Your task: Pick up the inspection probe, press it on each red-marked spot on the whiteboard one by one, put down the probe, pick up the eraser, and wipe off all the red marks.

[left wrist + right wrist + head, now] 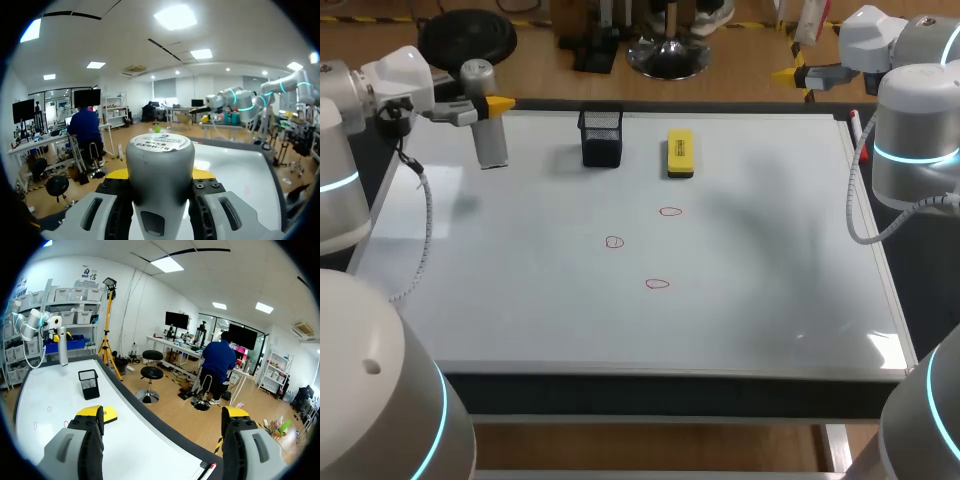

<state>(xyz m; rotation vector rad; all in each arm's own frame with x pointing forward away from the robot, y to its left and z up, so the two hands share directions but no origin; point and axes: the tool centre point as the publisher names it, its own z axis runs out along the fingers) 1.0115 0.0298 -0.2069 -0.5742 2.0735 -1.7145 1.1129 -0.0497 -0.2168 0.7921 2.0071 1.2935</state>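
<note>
The inspection probe (488, 125), a grey cylinder, hangs upright over the whiteboard's (520, 300) far left corner with my left gripper (480, 108) shut on it. In the left wrist view the probe (160, 165) fills the gap between the fingers (116, 175). Three red marks (670, 211) (614, 242) (658, 284) lie near the board's middle. The yellow eraser (680, 153) rests at the far edge beside a black mesh holder (602, 137). My right gripper (810, 74) stands open beyond the far right corner, holding nothing. From the right wrist, the gripper (164, 412) looks along the board towards the eraser (111, 415) and holder (89, 384).
A red-capped marker (861, 135) lies along the whiteboard's right frame. The left arm's coiled cable (420, 240) hangs over the board's left side. The whiteboard (55, 440) has a thin pale frame on its far and right edges.
</note>
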